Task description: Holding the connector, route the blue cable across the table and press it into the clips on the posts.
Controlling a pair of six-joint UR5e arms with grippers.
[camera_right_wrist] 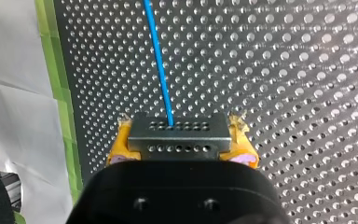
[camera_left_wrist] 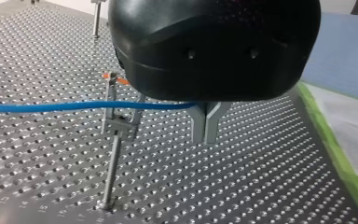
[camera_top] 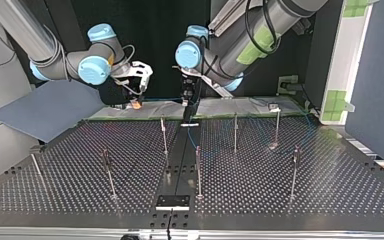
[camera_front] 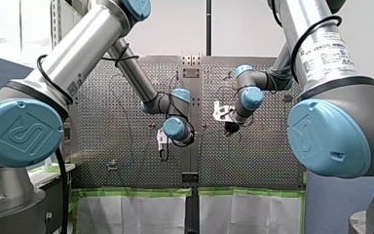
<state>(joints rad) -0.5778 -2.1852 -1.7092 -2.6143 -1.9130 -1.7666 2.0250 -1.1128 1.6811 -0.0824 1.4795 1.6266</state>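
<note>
Our right gripper [camera_right_wrist: 182,135] is clamped on the connector [camera_right_wrist: 178,145]: the yellow pads [camera_right_wrist: 121,142] press its two ends, with no gap showing. The blue cable [camera_right_wrist: 161,60] leaves the connector's far face and runs straight ahead over the perforated table [camera_right_wrist: 284,70], just beside the green tape [camera_right_wrist: 58,70] and the white paper [camera_right_wrist: 14,116] along the table's edge. Our left gripper [camera_left_wrist: 206,137] has its metal fingertips pressed together. The cable comes in from the side and ends at the root of those fingers, so we read it as pinched there, though the black body hides the exact contact. Just beside the left gripper the cable crosses the forked clip [camera_left_wrist: 120,122] on top of a thin post [camera_left_wrist: 113,168], passing in front of the clip's two prongs. In the top view both grippers hang near the middle of the table's far edge, close to each other but apart. The other posts stand nearer that camera, well clear of both.
</note>
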